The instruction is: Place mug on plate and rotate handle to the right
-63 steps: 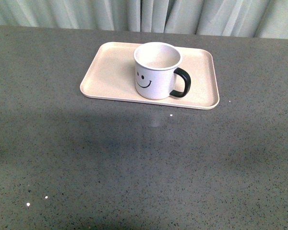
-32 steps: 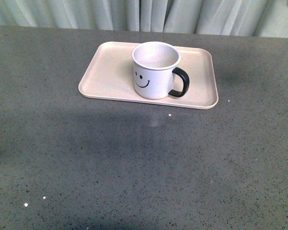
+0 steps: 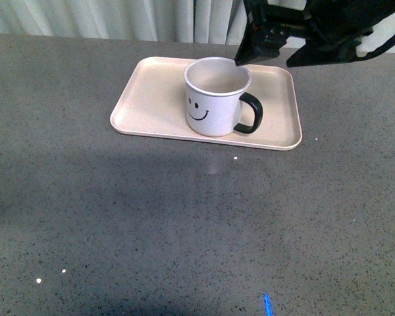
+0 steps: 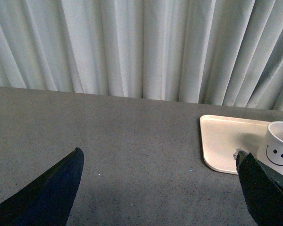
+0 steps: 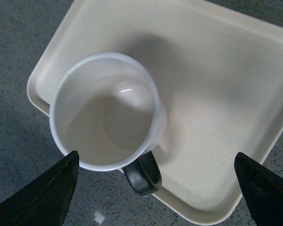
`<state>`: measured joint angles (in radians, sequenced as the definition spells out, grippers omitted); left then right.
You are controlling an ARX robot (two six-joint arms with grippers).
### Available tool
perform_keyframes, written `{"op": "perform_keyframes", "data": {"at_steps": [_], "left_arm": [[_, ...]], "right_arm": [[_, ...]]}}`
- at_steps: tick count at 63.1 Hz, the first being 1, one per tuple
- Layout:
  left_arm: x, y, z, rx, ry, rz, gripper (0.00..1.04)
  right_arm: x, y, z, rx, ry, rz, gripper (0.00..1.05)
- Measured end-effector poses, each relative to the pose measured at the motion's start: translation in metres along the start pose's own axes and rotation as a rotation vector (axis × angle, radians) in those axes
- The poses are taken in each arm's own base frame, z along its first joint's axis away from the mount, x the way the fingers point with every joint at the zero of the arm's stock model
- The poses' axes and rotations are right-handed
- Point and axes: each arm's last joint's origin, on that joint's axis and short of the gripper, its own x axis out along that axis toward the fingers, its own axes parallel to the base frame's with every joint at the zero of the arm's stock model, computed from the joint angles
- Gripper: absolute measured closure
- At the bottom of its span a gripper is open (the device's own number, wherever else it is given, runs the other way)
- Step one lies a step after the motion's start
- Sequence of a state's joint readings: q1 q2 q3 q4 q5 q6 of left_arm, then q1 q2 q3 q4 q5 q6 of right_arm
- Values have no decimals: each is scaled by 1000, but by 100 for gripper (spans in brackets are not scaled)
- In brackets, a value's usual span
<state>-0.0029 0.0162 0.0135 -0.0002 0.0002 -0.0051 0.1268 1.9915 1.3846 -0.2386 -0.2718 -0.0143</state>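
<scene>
- where's the mug [image 3: 215, 99]?
- upright on the plate [image 3: 151, 99], near its front rim, handle [image 3: 249, 113] to the right; looks done.
- why are the right fingers [image 3: 250, 46] wide?
- likely to clear the mug; they hang above the plate, holding nothing. left fingers [image 4: 52, 193], also wide, sit over counter [image 4: 132, 141] left of the plate.

The front view looks forward and down on the worktop [image 3: 184, 230] from afar. The right wrist view looks down, close above the mug [image 5: 104, 108] and the plate [image 5: 217, 84]. The left wrist view looks low along the worktop. All three views share the mug and plate.
</scene>
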Motion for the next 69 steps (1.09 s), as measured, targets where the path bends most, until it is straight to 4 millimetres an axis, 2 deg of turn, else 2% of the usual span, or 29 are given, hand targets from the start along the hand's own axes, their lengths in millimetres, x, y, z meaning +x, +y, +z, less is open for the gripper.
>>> {"op": "perform_keyframes", "data": {"at_steps": [12, 29, 37, 42, 47, 69], "left_arm": [[0, 0, 0, 0, 0, 0, 9], [0, 0, 0, 0, 0, 0, 9], [0, 0, 0, 0, 0, 0, 9], [0, 0, 0, 0, 0, 0, 9], [0, 0, 0, 0, 0, 0, 9], [0, 0, 0, 0, 0, 0, 9]], "right_arm": [[27, 5, 2, 5, 53, -4, 9], [45, 3, 13, 40, 70, -8, 9], [53, 5, 15, 37, 87, -18, 14], [60, 7, 16, 37, 102, -22, 28], [68, 8, 18, 41, 110, -32, 48], [71, 7, 30, 47, 108, -61, 102]]}}
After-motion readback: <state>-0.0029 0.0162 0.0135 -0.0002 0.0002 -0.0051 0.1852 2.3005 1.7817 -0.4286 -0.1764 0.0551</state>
